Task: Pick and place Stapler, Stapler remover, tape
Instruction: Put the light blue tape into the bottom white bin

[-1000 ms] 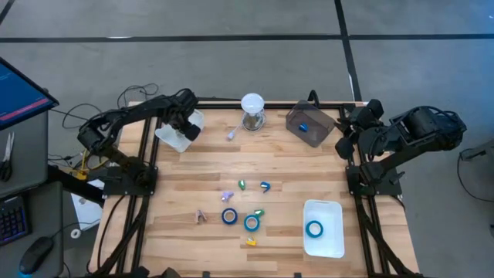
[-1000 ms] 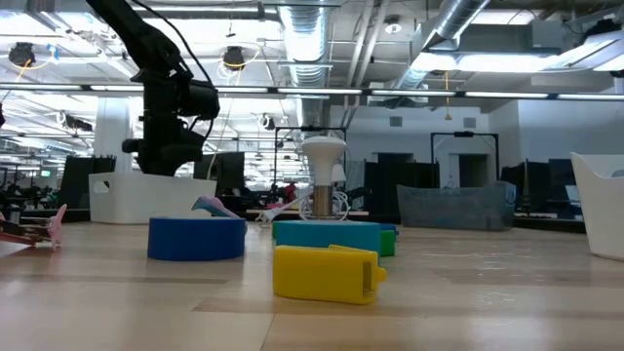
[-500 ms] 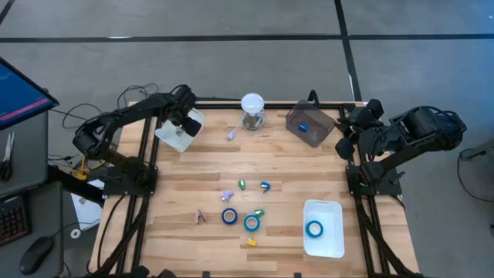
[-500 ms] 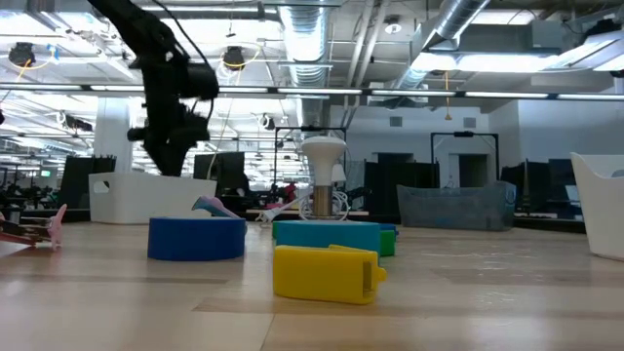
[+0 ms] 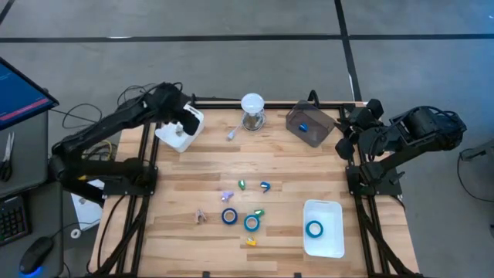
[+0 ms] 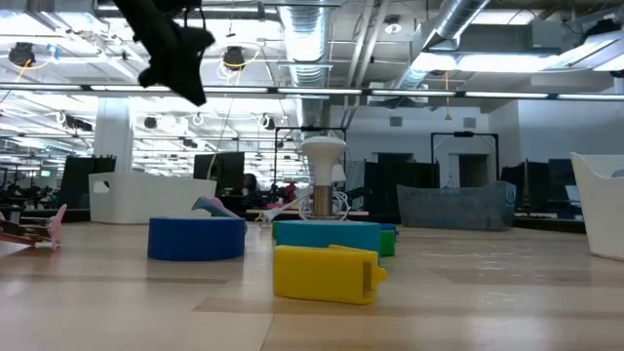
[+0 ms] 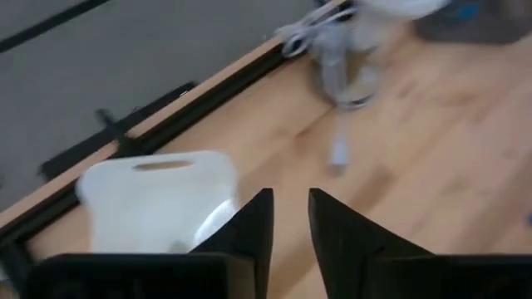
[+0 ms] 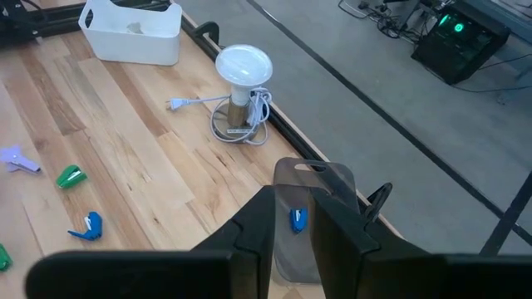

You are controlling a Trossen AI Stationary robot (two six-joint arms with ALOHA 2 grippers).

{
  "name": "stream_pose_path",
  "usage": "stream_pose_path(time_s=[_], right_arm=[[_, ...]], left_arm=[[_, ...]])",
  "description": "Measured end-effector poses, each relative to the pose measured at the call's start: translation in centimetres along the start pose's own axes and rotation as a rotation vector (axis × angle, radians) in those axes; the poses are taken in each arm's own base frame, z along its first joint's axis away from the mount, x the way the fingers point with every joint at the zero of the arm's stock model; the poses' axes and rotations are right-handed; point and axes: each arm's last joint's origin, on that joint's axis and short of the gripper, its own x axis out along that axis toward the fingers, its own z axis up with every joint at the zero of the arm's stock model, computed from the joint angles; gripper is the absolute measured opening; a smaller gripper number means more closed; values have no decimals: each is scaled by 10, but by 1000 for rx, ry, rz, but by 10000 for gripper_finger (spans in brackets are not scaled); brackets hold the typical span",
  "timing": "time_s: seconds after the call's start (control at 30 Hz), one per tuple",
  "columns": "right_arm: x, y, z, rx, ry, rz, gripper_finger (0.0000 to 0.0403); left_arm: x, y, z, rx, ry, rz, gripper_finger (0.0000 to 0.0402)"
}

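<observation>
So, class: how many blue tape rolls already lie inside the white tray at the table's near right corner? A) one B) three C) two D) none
A: the high view shows one blue tape roll inside the white tray, while the other two rolls lie on the bare table.

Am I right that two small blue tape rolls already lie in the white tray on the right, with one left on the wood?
Not quite. The high view shows one blue tape roll in the white tray; two blue tape rolls lie on the wooden table.
</observation>
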Motion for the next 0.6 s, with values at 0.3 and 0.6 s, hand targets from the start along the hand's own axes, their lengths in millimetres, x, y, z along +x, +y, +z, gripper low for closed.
stream_pose_path(time_s=[0.3, 0.6], right_arm=[[0, 0, 0, 2, 0, 0, 65], [0, 0, 0, 12, -1, 1, 65]], left_arm=[[-4, -58, 1, 84, 13, -119, 18], [16, -130, 22, 262, 89, -157, 4]])
